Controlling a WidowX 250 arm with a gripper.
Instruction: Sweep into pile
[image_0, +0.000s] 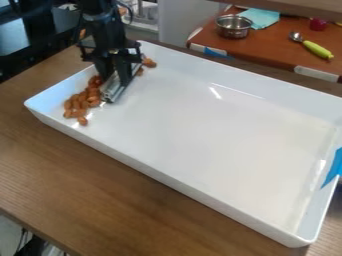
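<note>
My gripper (115, 75) hangs down into the white tray (207, 135) near its upper left corner. It is shut on a silvery metal bar (116, 89), which stands low against the tray floor, its near end pointing down and left. Orange-brown nuts (81, 101) lie heaped to the left of the bar, along the tray's left end. One nut (83, 121) sits at the lower edge of this heap. A few more nuts (149, 63) are on the right side of the gripper, by the far wall.
The tray's walls rise all around on a brown wooden table (100, 185). Blue tape (332, 170) is on the right wall. Behind, a reddish-brown table (274, 45) holds a metal pot (234, 26), a teal cloth (260, 18) and a spoon with a green handle (316, 49).
</note>
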